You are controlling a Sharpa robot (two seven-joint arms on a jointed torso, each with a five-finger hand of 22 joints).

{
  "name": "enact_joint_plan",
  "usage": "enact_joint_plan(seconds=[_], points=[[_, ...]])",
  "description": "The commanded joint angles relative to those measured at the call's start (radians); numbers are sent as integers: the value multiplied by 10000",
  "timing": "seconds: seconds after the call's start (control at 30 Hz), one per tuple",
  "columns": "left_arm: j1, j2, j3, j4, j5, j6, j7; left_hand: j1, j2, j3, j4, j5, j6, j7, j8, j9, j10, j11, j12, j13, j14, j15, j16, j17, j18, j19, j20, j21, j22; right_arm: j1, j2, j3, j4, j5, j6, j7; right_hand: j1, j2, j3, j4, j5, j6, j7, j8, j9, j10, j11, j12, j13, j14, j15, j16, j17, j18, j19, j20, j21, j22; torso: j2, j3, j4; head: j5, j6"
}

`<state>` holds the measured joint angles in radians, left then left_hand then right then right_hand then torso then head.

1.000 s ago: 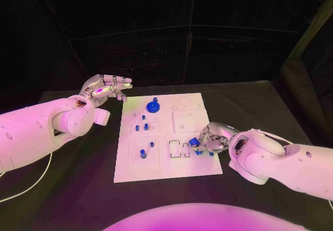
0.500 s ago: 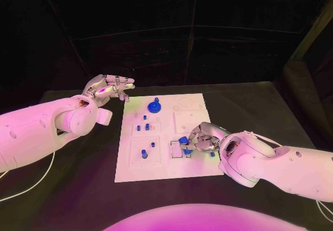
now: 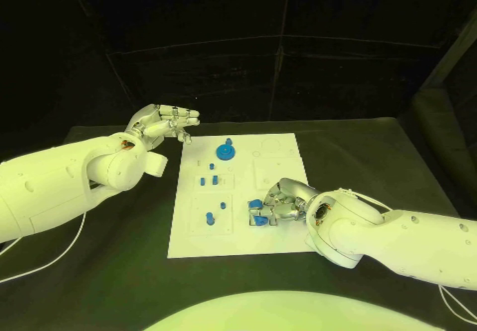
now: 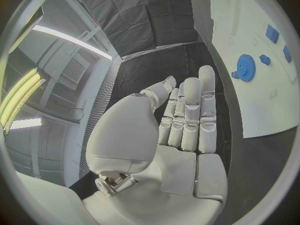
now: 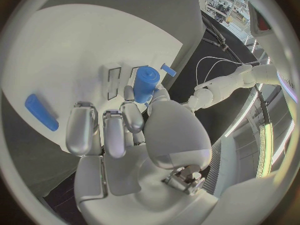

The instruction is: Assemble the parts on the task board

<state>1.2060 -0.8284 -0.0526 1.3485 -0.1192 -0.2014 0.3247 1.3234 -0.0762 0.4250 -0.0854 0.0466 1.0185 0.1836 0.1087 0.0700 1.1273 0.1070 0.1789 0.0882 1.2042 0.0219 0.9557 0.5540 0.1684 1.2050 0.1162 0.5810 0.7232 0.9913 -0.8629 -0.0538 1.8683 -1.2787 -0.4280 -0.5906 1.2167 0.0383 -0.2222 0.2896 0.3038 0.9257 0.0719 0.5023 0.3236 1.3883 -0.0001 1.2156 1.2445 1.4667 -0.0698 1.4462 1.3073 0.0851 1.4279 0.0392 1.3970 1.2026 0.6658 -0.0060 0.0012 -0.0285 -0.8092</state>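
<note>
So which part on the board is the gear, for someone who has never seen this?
Start at the white task board in the middle of the black table. Near its far edge, just beyond the left hand, lies the blue gear: a round toothed disc, far wider than the small blue pieces nearby.

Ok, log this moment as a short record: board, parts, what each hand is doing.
board: white task board in the middle of the black table
right hand: right hand over the board's near right part, pinching a blue cylindrical part
left hand: left hand raised off the board's far left corner, fingers together, holding nothing
gear: blue gear on the far part of the board
other parts: small blue pieces along the board's left half
</note>
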Motion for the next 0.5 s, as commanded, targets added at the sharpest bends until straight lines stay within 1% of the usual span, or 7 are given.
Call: enact_joint_plan(seconds=[0.03, 0.1, 0.13, 0.2, 0.27, 0.37, 0.5], points=[[17, 18, 8, 13, 36, 90, 12, 23, 115, -50, 17, 33, -55, 26, 68, -12, -70, 26, 41, 10, -91, -2, -2, -16, 140, -54, 29, -41, -17, 17, 35, 6, -10, 8, 103, -155, -82, 7, -93, 8, -97, 17, -4, 65, 23, 31, -50, -41, 11, 605, -33, 48, 188, -145, 56, -40, 49, 12, -2, 7, -29, 32, -14], [17, 20, 8, 12, 36, 90, 10, 23, 115, -50, 17, 33, -55, 26, 68, -12, -70, 26, 41, 10, -91, -2, -2, -16, 140, -54, 29, -41, -17, 17, 56, 6, -30, -116, 1, -209, -173, -6, -210, 6, -361, 8, -17, 114, 72, 25, -61, -69, 8, 601, -45, 38, 171, -144, 51, -50, 44, 6, -7, 2, -29, 16, -2], [17, 21, 8, 12, 36, 91, 10, 23, 115, -50, 17, 33, -55, 26, 68, -12, -70, 26, 41, 10, -91, -2, -2, -16, 140, -54, 29, -41, -17, 17, 65, 6, -41, -181, -51, -232, -305, 1, -320, 15, -723, -16, -28, 151, 114, 5, -57, -122, -17, 596, -56, 28, 154, -140, 41, -58, 32, -11, -9, 0, -31, 10, 5], [18, 23, 8, 10, 37, 93, 8, 23, 115, -50, 17, 33, -55, 26, 68, -12, -70, 26, 41, 10, -91, -2, -2, -16, 140, -54, 29, -41, -17, 17, 78, 6, -62, -281, -158, -267, -538, -91, -501, 9, -1432, -100, -14, 176, 161, -154, -46, -439, -257, 564, -43, -51, 18, -131, 12, -58, -2, -65, -12, -1, -27, 8, 6], [18, 24, 8, 10, 37, 95, 5, 23, 115, -50, 17, 33, -55, 26, 68, -12, -70, 26, 41, 10, -91, -2, -2, -16, 140, -54, 29, -41, -17, 18, 85, 6, -76, -390, -244, -288, -835, -313, -579, 31, -1979, -286, 47, 145, 178, -495, 0, -1076, -765, 528, -2, -133, -100, -114, -46, -27, -69, -170, -11, 1, -17, 10, 8], [18, 23, 8, 5, 37, 93, 2, 23, 115, -50, 17, 33, -55, 26, 68, -12, -70, 26, 41, 10, -91, -2, -2, -16, 140, -54, 29, -41, -17, 18, 79, 6, -76, -563, -346, -300, -1137, -657, -381, 45, -2284, -458, 99, 168, 217, -740, 45, -1551, -1146, 515, 39, -177, -143, -100, -89, 16, -121, -244, -8, 7, -18, 12, 10], [18, 20, 8, 1, 37, 94, 2, 23, 115, -50, 17, 33, -55, 26, 68, -12, -70, 26, 41, 10, -91, -2, -2, -16, 140, -54, 29, -41, -17, 19, 57, 6, -57, -764, -433, -308, -1349, -893, -102, 51, -2350, -566, 123, 221, 257, -854, 69, -1792, -1350, 511, 60, -205, -164, -92, -110, 40, -151, -284, -6, 11, -29, 12, 17]])
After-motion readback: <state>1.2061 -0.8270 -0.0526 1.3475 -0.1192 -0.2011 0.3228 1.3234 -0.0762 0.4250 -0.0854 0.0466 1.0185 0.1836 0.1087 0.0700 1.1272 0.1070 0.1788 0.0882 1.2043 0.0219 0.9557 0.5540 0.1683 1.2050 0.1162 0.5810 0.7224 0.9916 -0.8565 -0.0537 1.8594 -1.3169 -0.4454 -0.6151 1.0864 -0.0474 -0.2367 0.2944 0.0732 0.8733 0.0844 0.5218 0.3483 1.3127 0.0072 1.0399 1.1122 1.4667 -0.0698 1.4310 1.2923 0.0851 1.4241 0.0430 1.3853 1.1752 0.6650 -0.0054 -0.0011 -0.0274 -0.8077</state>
